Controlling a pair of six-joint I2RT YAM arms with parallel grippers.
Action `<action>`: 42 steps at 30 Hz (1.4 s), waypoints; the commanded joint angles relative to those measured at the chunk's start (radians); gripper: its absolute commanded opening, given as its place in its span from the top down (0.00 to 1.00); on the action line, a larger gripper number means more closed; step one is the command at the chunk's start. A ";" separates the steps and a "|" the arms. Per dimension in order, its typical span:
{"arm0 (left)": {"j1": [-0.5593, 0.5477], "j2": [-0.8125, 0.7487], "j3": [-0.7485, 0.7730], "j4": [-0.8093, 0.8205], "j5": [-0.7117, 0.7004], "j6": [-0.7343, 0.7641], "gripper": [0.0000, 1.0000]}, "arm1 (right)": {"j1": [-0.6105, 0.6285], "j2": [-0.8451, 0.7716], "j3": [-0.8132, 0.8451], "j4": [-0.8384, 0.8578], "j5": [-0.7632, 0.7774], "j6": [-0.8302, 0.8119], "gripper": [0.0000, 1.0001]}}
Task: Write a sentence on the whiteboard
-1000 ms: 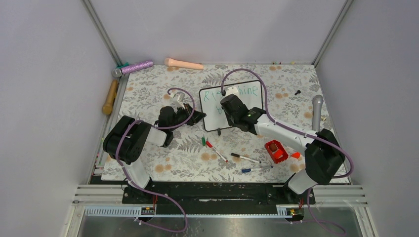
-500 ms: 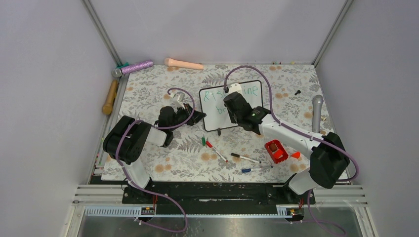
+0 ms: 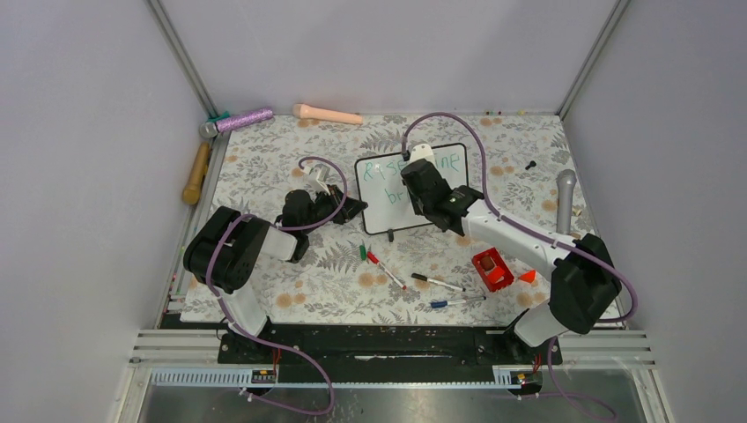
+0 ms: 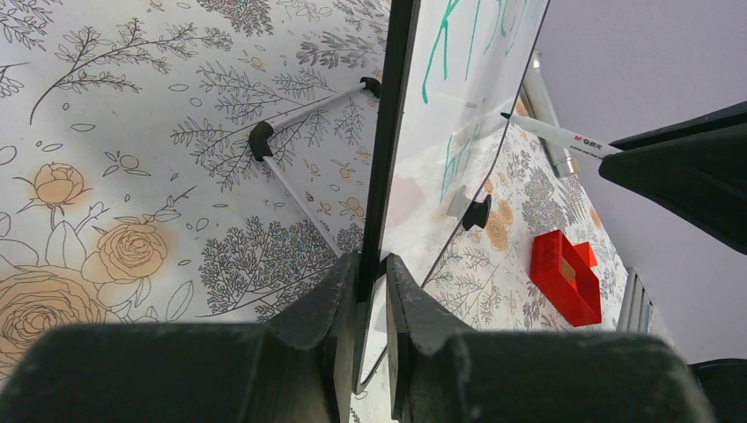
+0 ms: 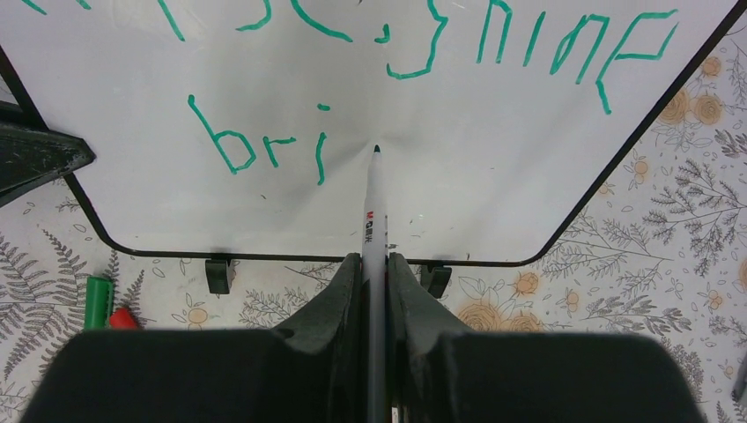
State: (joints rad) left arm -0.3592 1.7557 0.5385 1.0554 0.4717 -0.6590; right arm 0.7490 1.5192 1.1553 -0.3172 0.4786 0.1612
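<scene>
While the left arm holds the pose it had a second ago, its left end effector (image 4: 372, 264) is clamped on the whiteboard (image 3: 379, 210) at that board's 9 o'clock edge, one finger on the front face and one on the back, as the left wrist view shows. The whiteboard stands propped on its two black feet, a little toward 1 o'clock from the middle of the floral surface (image 3: 291, 264), and it has not shifted.

On it the sentence (image 5: 214, 137) runs in green: a top line ending in "shine", and below it a second line that reads "bri" so far.

Reaching in from 4 o'clock, the right end effector (image 5: 374, 260) is closed tight on a white marker pen (image 5: 374, 207). The pen's tip meets the board just at 3 o'clock of the "i". Compared with a second ago, this arm has slid toward 2 o'clock across the board. The first letters of the top line still show in the top view, while the middle of that line is hidden under the wrist.

At 5 o'clock from the whiteboard lie the loose pens (image 3: 438, 282) and, further right, a red box (image 3: 491, 269), all where they were.
</scene>
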 commanded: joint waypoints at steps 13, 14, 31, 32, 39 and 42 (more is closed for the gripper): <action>0.006 -0.007 0.012 0.037 -0.019 0.009 1.00 | -0.011 0.052 0.082 0.010 0.012 -0.012 1.00; 0.006 -0.007 0.012 0.037 -0.019 0.008 1.00 | -0.014 0.056 0.085 0.009 0.012 -0.012 1.00; 0.006 -0.007 0.012 0.037 -0.019 0.008 1.00 | -0.013 0.038 0.046 0.030 -0.064 -0.008 1.00; 0.006 -0.008 0.012 0.037 -0.020 0.008 1.00 | -0.014 0.035 0.041 0.030 -0.066 -0.005 1.00; 0.007 -0.009 0.012 0.037 -0.019 0.009 1.00 | -0.014 0.023 0.012 0.028 -0.080 0.001 1.00; 0.006 -0.008 0.012 0.037 -0.020 0.008 1.00 | -0.014 0.022 0.005 0.021 -0.077 -0.001 1.00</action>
State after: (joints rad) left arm -0.3592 1.7557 0.5385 1.0554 0.4713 -0.6590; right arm 0.7441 1.5623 1.1763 -0.3088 0.4198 0.1551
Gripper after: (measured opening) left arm 0.151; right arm 0.155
